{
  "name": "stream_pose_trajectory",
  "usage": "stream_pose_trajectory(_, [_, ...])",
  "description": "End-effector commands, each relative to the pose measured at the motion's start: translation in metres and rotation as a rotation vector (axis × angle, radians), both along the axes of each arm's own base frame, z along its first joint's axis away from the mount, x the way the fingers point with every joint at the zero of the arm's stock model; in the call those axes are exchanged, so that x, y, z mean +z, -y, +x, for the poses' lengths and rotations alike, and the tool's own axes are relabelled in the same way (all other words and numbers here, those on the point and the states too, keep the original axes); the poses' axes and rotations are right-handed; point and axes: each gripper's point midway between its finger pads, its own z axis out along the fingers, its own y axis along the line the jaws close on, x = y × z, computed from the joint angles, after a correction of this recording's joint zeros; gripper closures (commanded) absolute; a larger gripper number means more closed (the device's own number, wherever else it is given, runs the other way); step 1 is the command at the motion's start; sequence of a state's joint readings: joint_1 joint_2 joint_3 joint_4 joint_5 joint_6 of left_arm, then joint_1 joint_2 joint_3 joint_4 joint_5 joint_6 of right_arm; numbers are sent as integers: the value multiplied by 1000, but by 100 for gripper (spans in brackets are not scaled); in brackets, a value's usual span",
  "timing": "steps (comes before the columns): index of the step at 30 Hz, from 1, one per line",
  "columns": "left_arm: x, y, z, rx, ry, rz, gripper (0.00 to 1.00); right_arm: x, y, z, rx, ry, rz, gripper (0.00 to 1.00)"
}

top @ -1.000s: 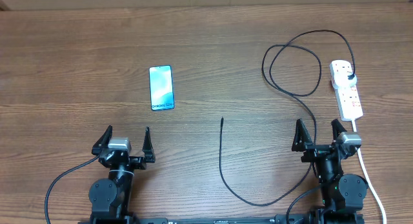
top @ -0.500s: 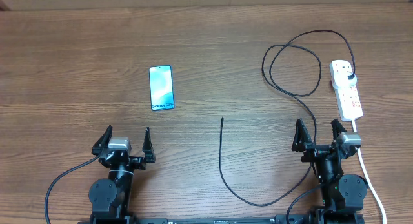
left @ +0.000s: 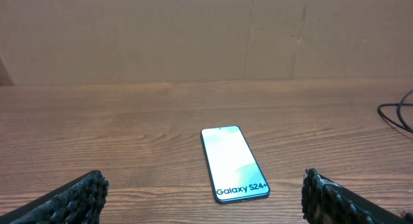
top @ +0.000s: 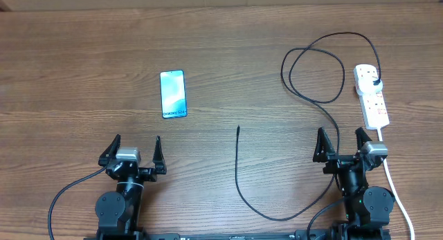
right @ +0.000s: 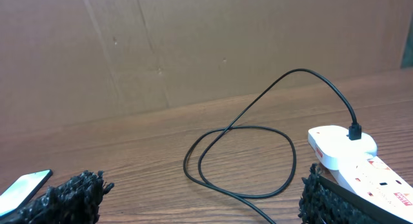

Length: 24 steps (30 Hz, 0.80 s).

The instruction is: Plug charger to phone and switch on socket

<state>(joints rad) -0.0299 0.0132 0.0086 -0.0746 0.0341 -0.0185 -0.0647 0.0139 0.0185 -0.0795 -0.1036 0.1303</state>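
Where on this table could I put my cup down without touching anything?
There is bare room left of the phone, and between the phone and the charger. It is crowded on the right side, where the charger loops beside the socket.

Even soft overhead light, faint shadows, sharp frames

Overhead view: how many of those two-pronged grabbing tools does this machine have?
2. The left tool sits in front of the phone; the right tool sits just short of the white power strip. Both are open and empty.
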Motion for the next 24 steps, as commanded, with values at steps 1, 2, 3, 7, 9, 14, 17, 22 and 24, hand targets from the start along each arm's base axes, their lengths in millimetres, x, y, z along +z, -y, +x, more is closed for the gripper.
stream_pose_trajectory(1, [2, -1, 0, -2, 13, 18, 0, -2, 1, 0, -6, 3, -4, 0])
stream_pose_trajectory(2, [3, -1, 0, -3, 16, 18, 0, -2, 1, 0, -6, 3, -4, 0])
stream_pose_trajectory(3, [3, 1, 0, -9, 18, 17, 0, -2, 1, 0, -6, 3, -4, 0])
stream_pose_trajectory(7, [7, 0, 0, -9, 25, 14, 1, -2, 1, 0, -6, 3, -4, 0])
stream_pose_trajectory(9, [12, 0, -1, -4, 35, 9, 0, -2, 1, 0, -6, 3, -4, 0])
stream_pose_trajectory(14, [29, -2, -5, 4, 50, 11, 0, -2, 1, 0, -6, 3, -4, 0])
stream_pose_trajectory(17, [35, -5, -7, 20, 14, 15, 0, -2, 1, 0, -6, 3, -4, 0])
stream_pose_trajectory(22, [51, -6, -5, 27, -36, 30, 0, -2, 1, 0, -6, 3, -4, 0])
stream_pose_trajectory(24, [61, -6, -1, 26, -56, 31, 0, -2, 1, 0, -6, 3, -4, 0])
